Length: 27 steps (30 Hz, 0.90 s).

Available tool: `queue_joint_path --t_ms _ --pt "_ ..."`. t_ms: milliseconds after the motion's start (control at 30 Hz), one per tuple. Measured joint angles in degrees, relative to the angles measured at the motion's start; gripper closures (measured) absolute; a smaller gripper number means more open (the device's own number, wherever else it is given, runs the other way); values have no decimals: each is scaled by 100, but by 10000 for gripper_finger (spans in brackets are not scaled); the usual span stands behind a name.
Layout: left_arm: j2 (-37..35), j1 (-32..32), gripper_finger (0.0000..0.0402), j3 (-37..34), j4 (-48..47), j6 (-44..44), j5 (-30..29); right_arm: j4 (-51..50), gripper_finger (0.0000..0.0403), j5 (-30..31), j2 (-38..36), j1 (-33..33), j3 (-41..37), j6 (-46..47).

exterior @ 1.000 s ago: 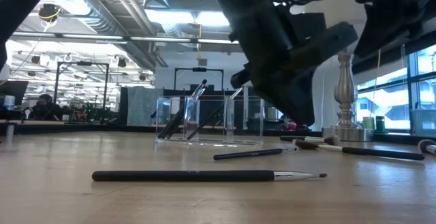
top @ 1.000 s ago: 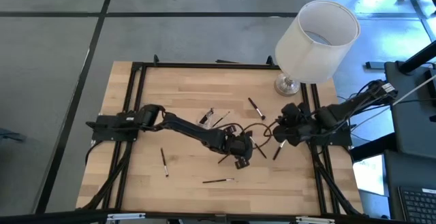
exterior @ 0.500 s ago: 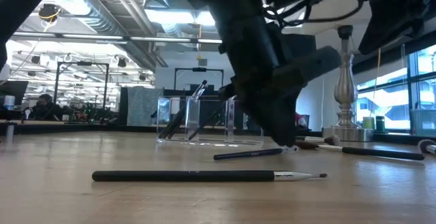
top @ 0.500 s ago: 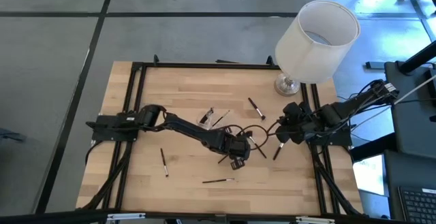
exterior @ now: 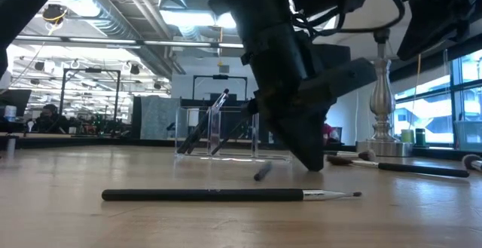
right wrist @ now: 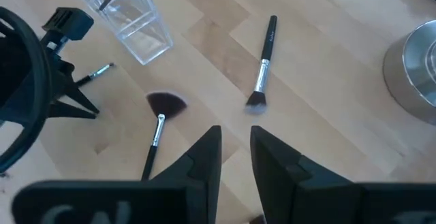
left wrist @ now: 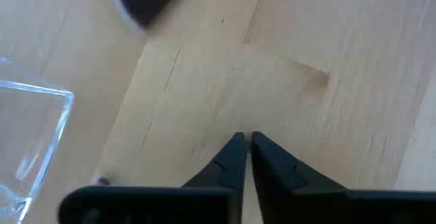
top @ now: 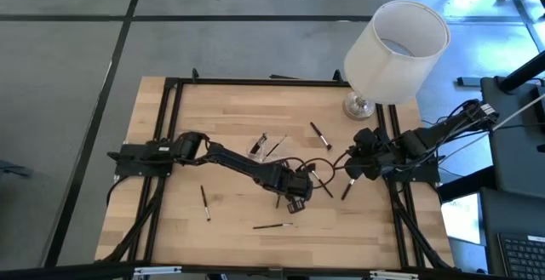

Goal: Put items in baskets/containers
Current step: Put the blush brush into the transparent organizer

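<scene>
Hiding perhaps a brush (exterior: 262, 172): left gripper (exterior: 307, 157).

Left arm stretched from the left edge out to mid-table, elbow low, wrist bent steeply down. Left gripper (top: 294, 197) tipped nose-down, fingertips (exterior: 310, 163) at the wood, fingers (left wrist: 235, 157) nearly together with only a thin slit between them and nothing visible in it. Right arm folded short at the right edge, forearm level, pointing toward the left gripper. Right gripper (top: 350, 166) above the wood, well apart from the left one, fingers (right wrist: 204, 157) parted by a narrow gap, holding nothing.
</scene>
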Motion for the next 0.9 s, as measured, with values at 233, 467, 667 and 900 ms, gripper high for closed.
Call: queue_joint_path --t_ms 233,467,667,900 --pt "34 -279 394 685 -695 65 -45 39 324 -42 0 0 0 -18" --pt "9 -348 379 1363 -747 626 -1197 403 324 462 59 -10 -207 -313" --pt "7 -685 373 1398 -1012 802 -2386 1148 324 -668 339 -315 -919 -526" --pt "4 -1000 380 1398 -1969 284 -2971 1070 324 -2386 664 -234 -1927 -1065"
